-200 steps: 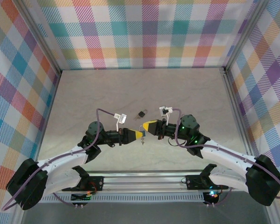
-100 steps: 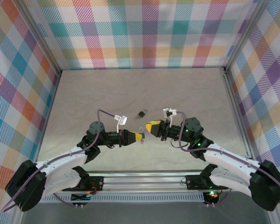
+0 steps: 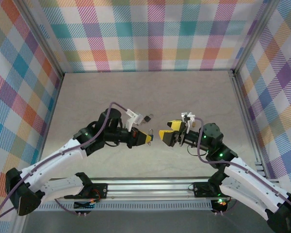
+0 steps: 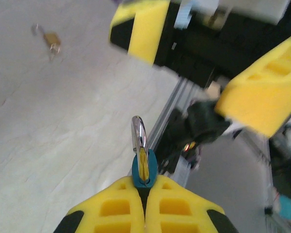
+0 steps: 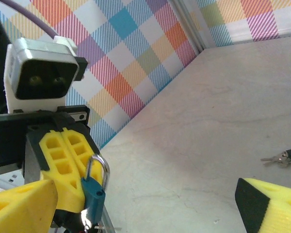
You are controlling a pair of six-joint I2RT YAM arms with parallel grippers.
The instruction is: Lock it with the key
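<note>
The lock (image 5: 93, 201) is a tiny teal padlock with a silver shackle. My left gripper (image 4: 146, 187) is shut on its body (image 4: 144, 170), shackle pointing away from the fingers. A small silver piece (image 5: 89, 224) hangs under the body; I cannot tell whether it is the key. From above, the left gripper (image 3: 146, 138) is at the table's middle, tip pointing right. My right gripper (image 3: 167, 131) faces it a short gap away, open and holding nothing. Its yellow fingers (image 5: 19, 204) stand wide apart, and it also shows in the left wrist view (image 4: 203, 63).
A small dark padlock (image 3: 146, 118) with silver keys (image 5: 276, 158) lies on the table just behind the left wrist. A small brass-gold item (image 4: 51, 39) rests on the table. The metal rail (image 3: 150, 187) runs along the near edge. Plaid walls enclose the table.
The right gripper opened wide and drew back to the right, away from the left gripper's tip. The left arm raised and turned its wrist, still shut on the lock.
</note>
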